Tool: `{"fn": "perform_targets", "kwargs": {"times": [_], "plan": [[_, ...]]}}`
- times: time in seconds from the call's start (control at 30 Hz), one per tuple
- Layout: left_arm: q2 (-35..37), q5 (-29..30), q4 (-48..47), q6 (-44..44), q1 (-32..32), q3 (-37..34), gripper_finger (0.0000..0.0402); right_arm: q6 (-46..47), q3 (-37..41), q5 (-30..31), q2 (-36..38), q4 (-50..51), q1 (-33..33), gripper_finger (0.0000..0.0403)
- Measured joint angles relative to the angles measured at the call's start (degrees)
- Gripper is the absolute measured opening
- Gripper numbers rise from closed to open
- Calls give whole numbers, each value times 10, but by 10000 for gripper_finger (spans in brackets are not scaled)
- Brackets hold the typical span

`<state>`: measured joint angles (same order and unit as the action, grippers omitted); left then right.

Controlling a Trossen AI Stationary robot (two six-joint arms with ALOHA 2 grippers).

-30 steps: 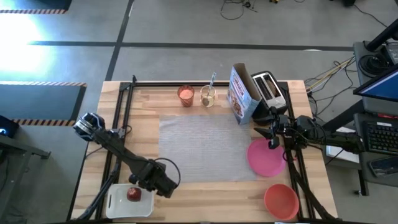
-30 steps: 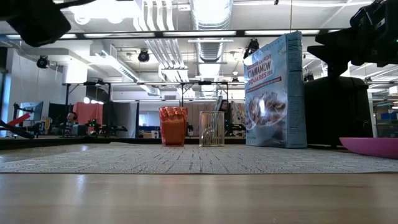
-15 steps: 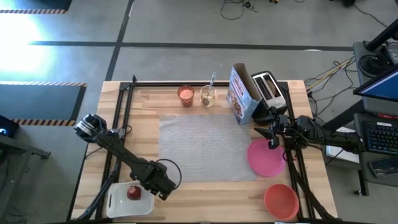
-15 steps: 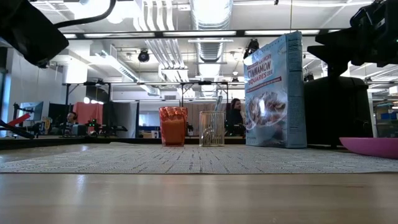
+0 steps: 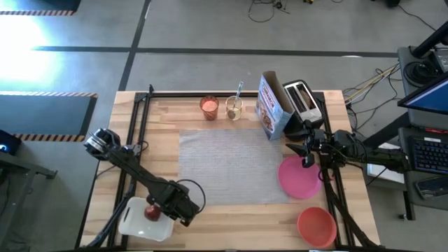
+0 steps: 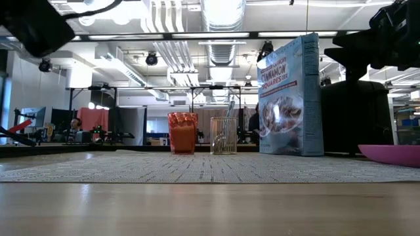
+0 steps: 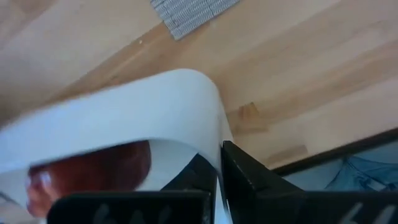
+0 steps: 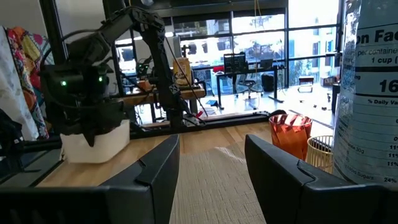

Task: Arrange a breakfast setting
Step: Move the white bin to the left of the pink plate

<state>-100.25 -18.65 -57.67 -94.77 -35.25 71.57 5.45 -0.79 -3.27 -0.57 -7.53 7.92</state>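
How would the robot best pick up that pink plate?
Probably by its thin raised rim, on the edge nearest the right end effector, which hangs open just beside it. The pink plate lies flat and shallow, too wide to span, so pinching the rim from above looks best.

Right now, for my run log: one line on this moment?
left gripper: shut on white tray rim, red apple inside | right gripper: open, above pink plate
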Motion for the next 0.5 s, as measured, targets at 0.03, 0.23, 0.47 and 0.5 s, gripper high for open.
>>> {"fn": "perform_targets", "kwargs": {"times": [0.03, 0.23, 0.47, 0.5], "plan": [[0, 0, -15, 8, 3, 11, 1, 0, 0, 0, 0, 0, 0, 171], [0, 2, -72, 75, 41, 75, 1, 0, 0, 0, 0, 0, 0, 171], [-7, 67, -114, 220, 119, 140, 0, 0, 0, 0, 0, 0, 0, 171], [-11, 80, -117, 246, 131, 151, 0, 0, 0, 0, 0, 0, 0, 171]]}}
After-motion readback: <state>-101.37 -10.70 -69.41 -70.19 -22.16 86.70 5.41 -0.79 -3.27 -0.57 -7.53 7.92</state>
